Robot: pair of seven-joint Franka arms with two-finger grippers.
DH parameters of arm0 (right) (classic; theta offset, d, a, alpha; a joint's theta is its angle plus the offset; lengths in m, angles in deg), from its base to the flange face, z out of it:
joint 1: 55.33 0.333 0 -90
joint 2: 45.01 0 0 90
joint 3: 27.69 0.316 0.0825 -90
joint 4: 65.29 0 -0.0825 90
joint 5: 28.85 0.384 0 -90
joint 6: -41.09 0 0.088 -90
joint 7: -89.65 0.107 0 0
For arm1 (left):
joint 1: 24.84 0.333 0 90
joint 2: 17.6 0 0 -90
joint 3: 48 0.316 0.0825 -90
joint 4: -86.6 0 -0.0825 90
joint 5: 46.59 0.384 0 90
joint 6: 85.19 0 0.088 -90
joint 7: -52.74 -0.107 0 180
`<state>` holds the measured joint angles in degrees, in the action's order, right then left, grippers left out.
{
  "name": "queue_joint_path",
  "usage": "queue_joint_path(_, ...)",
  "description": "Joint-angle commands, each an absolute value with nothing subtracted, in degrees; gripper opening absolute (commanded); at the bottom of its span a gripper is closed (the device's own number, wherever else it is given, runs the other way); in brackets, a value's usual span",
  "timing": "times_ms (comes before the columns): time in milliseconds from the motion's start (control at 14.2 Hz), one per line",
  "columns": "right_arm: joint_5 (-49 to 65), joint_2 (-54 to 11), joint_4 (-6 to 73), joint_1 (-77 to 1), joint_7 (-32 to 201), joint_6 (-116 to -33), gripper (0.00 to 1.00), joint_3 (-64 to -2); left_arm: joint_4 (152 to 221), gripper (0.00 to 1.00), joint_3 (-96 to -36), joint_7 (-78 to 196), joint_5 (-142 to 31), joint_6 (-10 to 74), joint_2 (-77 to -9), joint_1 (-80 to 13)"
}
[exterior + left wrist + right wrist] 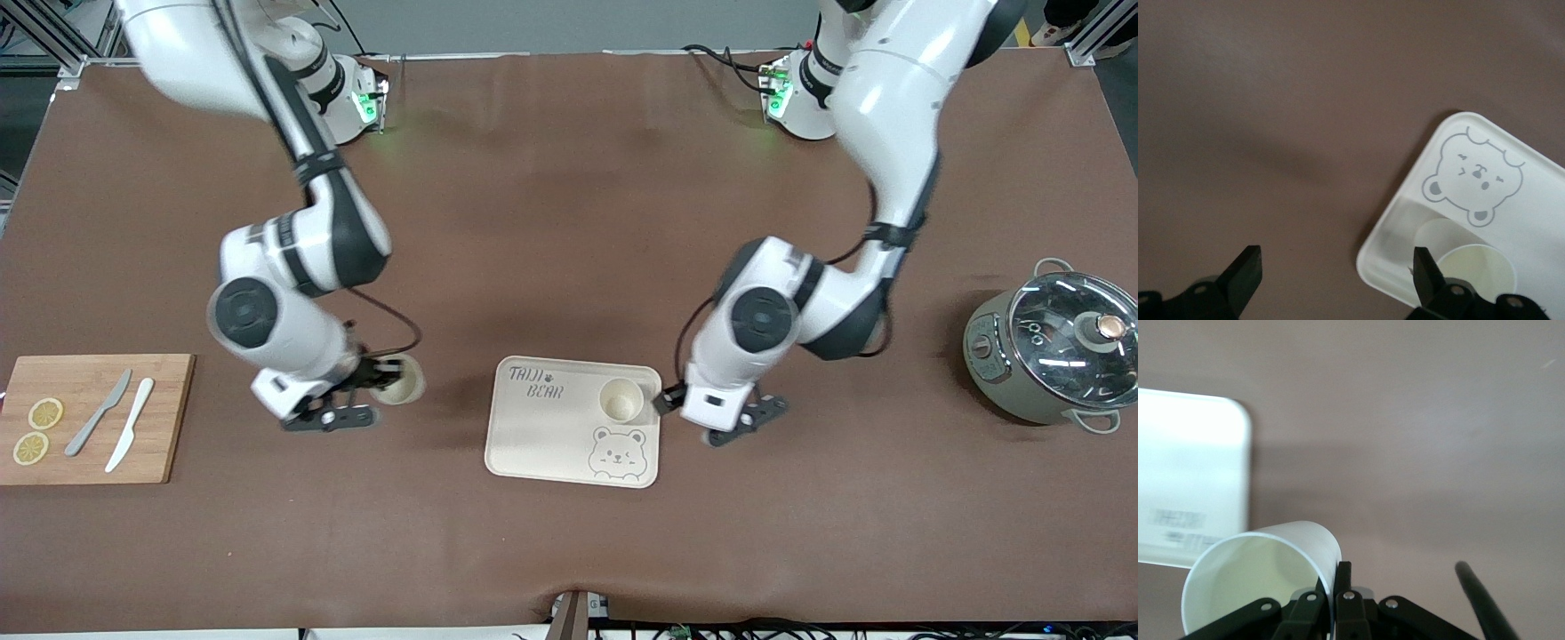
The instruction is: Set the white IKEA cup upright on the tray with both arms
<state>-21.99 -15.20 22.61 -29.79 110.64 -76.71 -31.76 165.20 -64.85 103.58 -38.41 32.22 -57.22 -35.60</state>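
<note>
The cream tray (542, 436) with "TAIJI BEAR" lettering lies mid-table. One white cup (621, 398) stands upright on it at the corner toward the left arm's end. My left gripper (667, 400) is open and empty just off that tray edge. In the left wrist view its fingers (1245, 270) are wide apart, with the tray (1531, 200) and the cup (1475, 267) beside one of them. My right gripper (378, 373) is shut on the rim wall of a second white cup (402, 378), held tilted over the table beside the tray. The right wrist view shows the gripper (1331, 583), the cup (1251, 580) and the tray (1185, 473).
A wooden cutting board (164, 418) with two lemon slices (44, 413), a grey knife (98, 413) and a white knife (130, 425) lies at the right arm's end. A grey pot (1049, 351) with a glass lid stands at the left arm's end.
</note>
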Motion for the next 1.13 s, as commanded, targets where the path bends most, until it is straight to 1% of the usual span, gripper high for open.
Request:
queue_joint_path(0,-18.3,-14.0,20.4,-24.7,122.2,-76.9,0.00,-32.4,166.2,1.00,-65.9,92.6,-40.6,27.2,-53.2,-29.0)
queue_joint_path(282,-18.0,-9.8,20.0,-18.4,132.3,-85.8,0.00,-32.5,166.2,1.00,-65.4,84.8,-38.0,27.1,-53.1,-24.1)
queue_joint_path(423,-18.0,-7.8,20.0,-17.2,134.7,-89.5,0.00,-32.5,166.2,1.00,-65.5,78.7,-36.6,27.1,-52.1,-20.9)
queue_joint_path(493,-18.0,-7.0,20.0,-16.9,135.6,-91.1,0.00,-32.5,166.3,1.00,-65.5,75.4,-36.4,27.1,-50.6,-20.0)
queue_joint_path(845,-18.7,-4.3,20.0,-17.1,135.3,-93.7,0.00,-32.7,166.5,1.00,-65.7,62.2,-36.4,26.2,-44.2,-14.9)
queue_joint_path(1056,-18.8,-3.0,19.9,-17.0,135.5,-95.7,0.00,-32.8,166.5,1.00,-65.6,58.9,-36.4,20.0,-40.0,-16.2)
